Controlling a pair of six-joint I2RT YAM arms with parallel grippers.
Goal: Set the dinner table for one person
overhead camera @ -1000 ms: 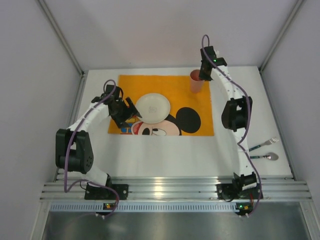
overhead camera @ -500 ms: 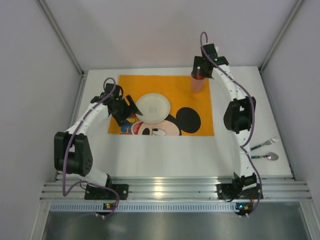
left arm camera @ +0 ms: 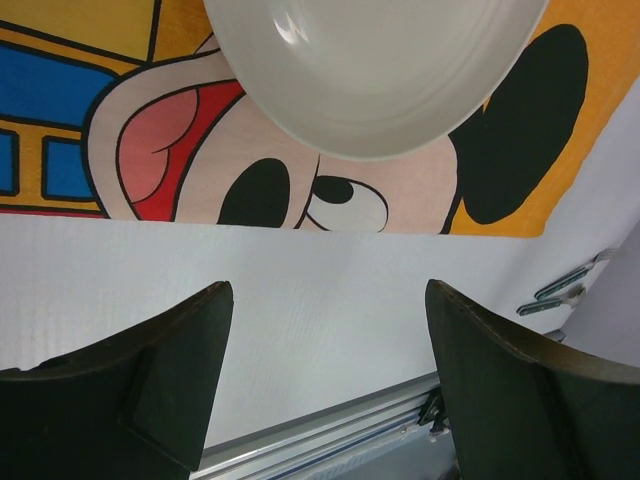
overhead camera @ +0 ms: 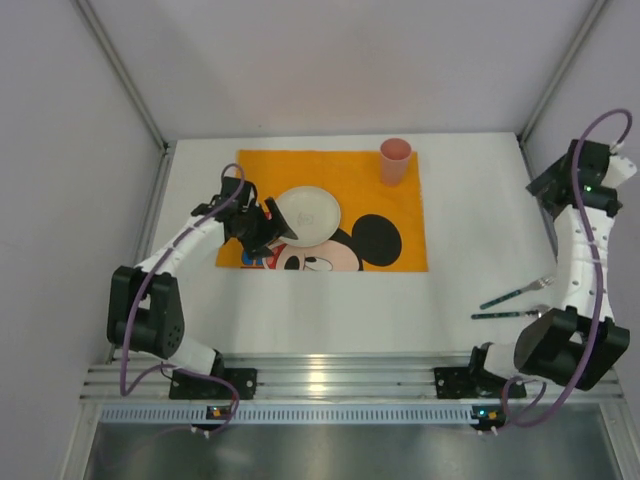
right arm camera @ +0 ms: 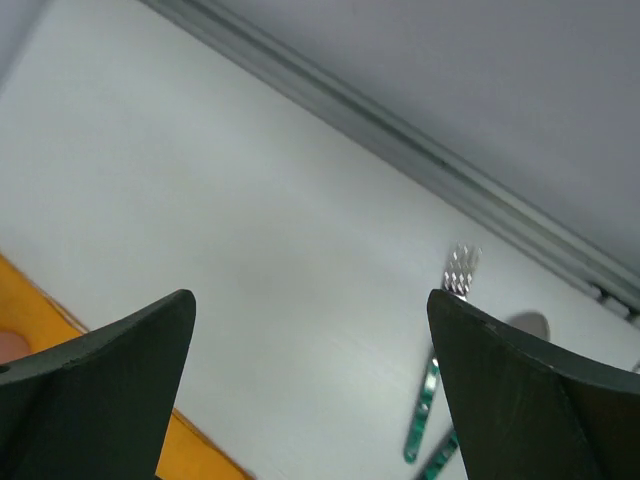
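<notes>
We see the table (overhead camera: 330, 300) filling the middle of the top view, with the orange mat (overhead camera: 340, 170) at its centre carrying the plate (overhead camera: 308, 213) and cup (overhead camera: 395, 160). The fork (overhead camera: 515, 293) and spoon (overhead camera: 510, 314) lie lower right, off the mat, not yet placed. The left claw (left arm camera: 325, 295) gapes beside the plate, and the right claw (right arm camera: 310, 300) gapes empty.

I see the plate (left arm camera: 375, 70) cut off by my left wrist view's top edge; in the right wrist view, the right gripper (right arm camera: 310, 300) hides much of the spoon (right arm camera: 527, 326).
</notes>
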